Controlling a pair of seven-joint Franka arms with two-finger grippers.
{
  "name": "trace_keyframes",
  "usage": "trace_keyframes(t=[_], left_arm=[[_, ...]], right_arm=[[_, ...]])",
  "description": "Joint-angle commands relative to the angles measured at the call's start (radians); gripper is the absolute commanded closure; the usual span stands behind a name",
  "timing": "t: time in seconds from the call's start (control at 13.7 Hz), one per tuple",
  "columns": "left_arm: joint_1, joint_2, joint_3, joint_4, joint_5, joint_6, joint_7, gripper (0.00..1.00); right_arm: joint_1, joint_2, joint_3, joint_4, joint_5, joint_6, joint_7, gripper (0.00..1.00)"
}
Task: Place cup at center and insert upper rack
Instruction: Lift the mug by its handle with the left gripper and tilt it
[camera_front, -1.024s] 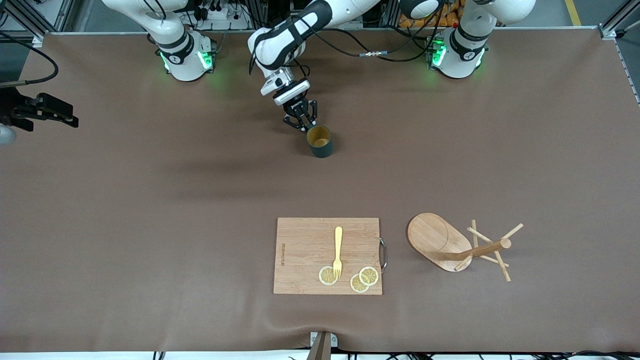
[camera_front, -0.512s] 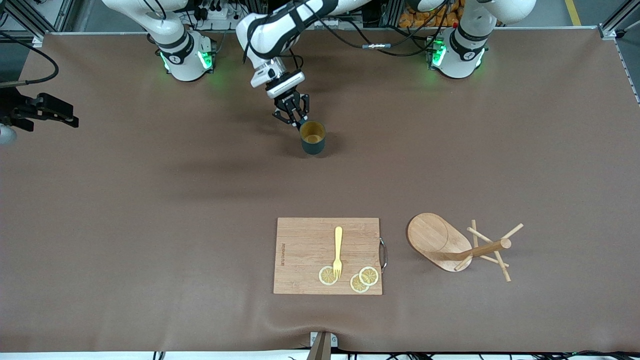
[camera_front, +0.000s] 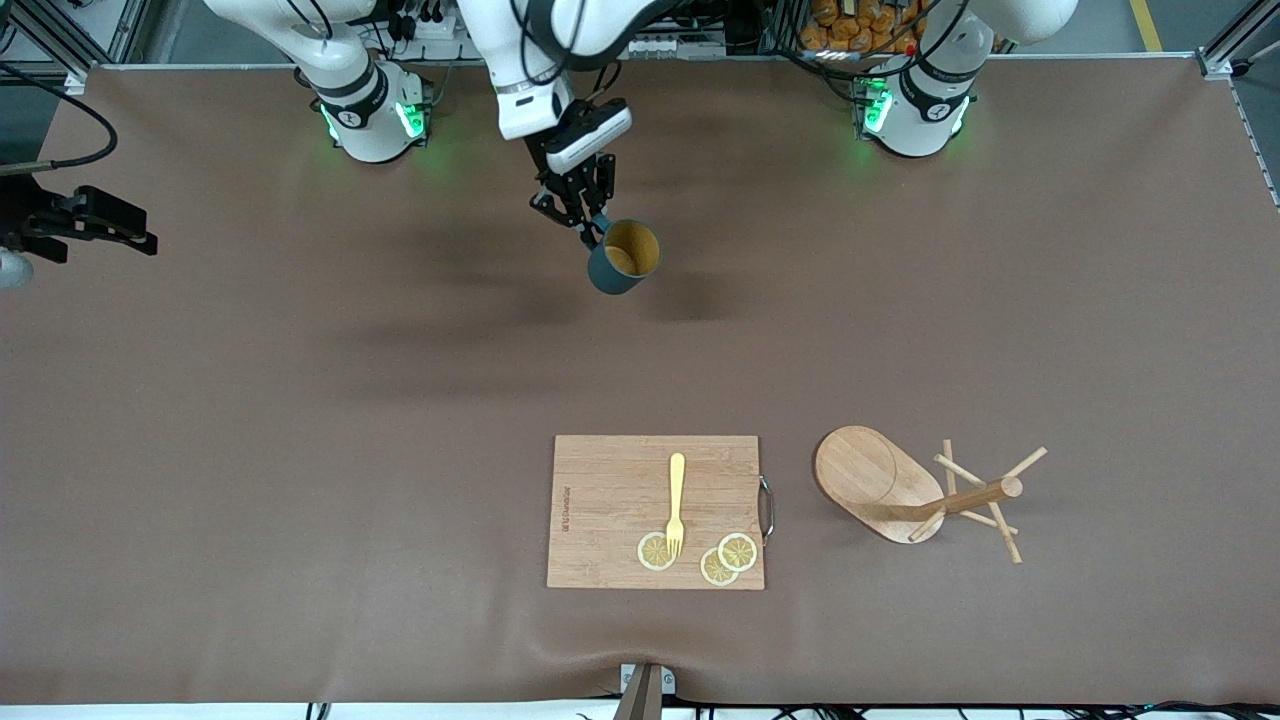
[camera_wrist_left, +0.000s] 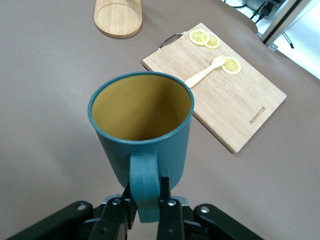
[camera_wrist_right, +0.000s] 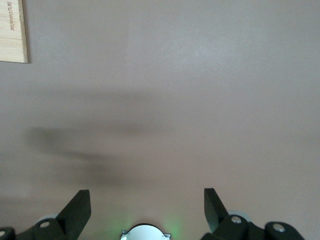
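Observation:
The dark teal cup (camera_front: 622, 258) with a tan inside hangs tilted in the air, mouth toward the front camera, over the table's strip close to the robot bases. My left gripper (camera_front: 590, 228) is shut on its side handle; the left wrist view shows the cup (camera_wrist_left: 142, 110) with the left gripper (camera_wrist_left: 146, 189) pinching the handle from both sides. The upper rack (camera_front: 900, 490), a light wooden mug tree, stands upright near the front camera at the left arm's end; its oval base (camera_wrist_left: 118, 17) also shows. My right gripper (camera_wrist_right: 146, 197) stands open over bare table, holding nothing.
A wooden cutting board (camera_front: 655, 510) lies near the front camera beside the rack, with a yellow fork (camera_front: 676, 500) and lemon slices (camera_front: 720, 560) on it. My right gripper (camera_front: 80, 220) juts in at the table edge on the right arm's end.
The left gripper has lifted the cup off the table, carried it a little toward the right arm's end and tipped it. The right arm has not moved.

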Motion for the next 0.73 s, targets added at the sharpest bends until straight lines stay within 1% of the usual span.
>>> trace_keyframes(t=[0.0, 0.51, 0.66], left_arm=[[0.075, -0.087, -0.003, -0.044, -0.093, 0.066, 0.049, 1.00], [0.229, -0.169, -0.003, -0.049, -0.291, 0.145, 0.134, 1.00], [0.281, -0.189, -0.003, -0.058, -0.366, 0.160, 0.196, 1.00]], right_arm=[[0.012, -0.008, -0.006, 0.001, 0.007, 0.001, 0.011, 0.00], [0.010, -0.008, -0.006, 0.010, 0.009, -0.001, 0.011, 0.00], [0.009, -0.008, -0.008, 0.010, 0.007, 0.001, 0.009, 0.00]])
